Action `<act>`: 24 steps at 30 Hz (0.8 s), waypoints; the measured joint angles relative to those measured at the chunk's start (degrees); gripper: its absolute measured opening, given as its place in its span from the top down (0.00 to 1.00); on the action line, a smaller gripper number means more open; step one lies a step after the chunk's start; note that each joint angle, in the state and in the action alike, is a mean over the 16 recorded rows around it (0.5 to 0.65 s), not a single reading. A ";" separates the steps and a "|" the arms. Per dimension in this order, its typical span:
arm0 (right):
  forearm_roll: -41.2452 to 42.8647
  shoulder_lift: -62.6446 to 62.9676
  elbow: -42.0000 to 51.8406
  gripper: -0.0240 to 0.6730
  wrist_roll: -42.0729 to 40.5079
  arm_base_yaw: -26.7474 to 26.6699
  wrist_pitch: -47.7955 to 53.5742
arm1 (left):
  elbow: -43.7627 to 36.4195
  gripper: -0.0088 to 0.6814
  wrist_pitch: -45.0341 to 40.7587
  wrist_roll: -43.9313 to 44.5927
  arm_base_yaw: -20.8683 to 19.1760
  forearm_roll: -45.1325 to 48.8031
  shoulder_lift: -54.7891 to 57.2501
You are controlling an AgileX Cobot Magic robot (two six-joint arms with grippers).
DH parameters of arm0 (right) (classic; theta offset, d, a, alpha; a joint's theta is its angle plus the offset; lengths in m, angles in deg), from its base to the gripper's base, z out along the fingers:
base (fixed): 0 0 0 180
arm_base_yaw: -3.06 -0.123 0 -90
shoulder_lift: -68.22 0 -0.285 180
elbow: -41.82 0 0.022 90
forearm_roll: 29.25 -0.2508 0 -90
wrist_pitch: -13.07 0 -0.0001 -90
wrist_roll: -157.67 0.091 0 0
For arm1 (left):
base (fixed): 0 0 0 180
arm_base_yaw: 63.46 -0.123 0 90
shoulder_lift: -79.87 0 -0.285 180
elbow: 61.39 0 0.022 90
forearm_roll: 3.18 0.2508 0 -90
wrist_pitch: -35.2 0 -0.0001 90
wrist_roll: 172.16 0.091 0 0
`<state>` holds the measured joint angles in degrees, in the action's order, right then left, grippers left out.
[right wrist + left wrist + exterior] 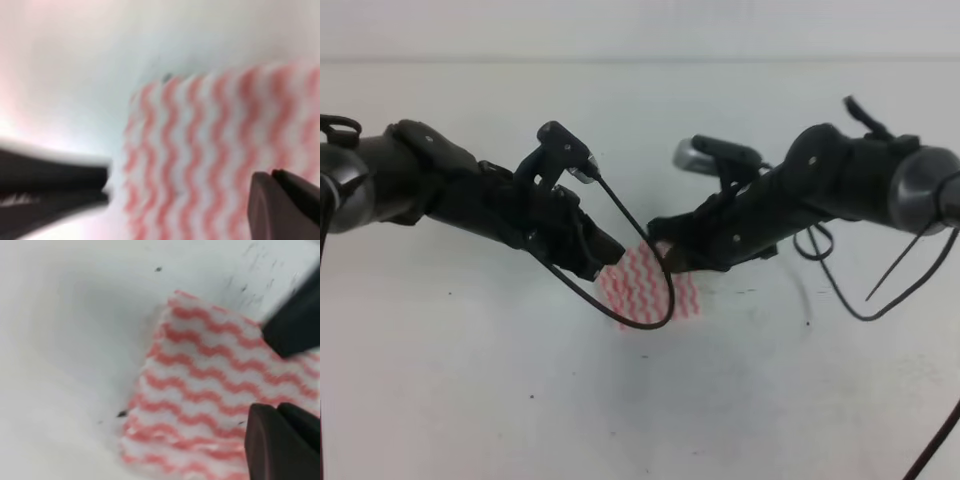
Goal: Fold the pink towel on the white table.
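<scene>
The pink towel (650, 288) lies on the white table (470, 390) as a small, compact patch with wavy pink stripes, partly hidden under both arms. My left gripper (615, 255) hangs over its left edge and my right gripper (660, 240) over its upper right. The left wrist view has the towel (210, 390) flat below my left gripper (257, 375), open with cloth showing in the gap. In the blurred right wrist view my right gripper (181, 187) is spread wide open, its fingers (55, 185) straddling the towel (210, 150). Neither one pinches cloth.
A black cable (645, 290) from the left arm loops across the towel. More cables (880, 290) dangle from the right arm at the right. Small dark specks (121, 413) dot the table near the cloth.
</scene>
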<state>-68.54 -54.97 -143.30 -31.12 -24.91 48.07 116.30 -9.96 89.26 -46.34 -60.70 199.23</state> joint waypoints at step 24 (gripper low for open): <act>0.24 1.26 0.01 0.99 -0.31 4.08 -1.43 | 0.27 0.99 3.21 -1.80 1.93 1.73 5.14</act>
<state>-68.30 -53.71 -143.30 -31.43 -20.83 46.63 116.57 -6.75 87.46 -44.41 -58.97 204.37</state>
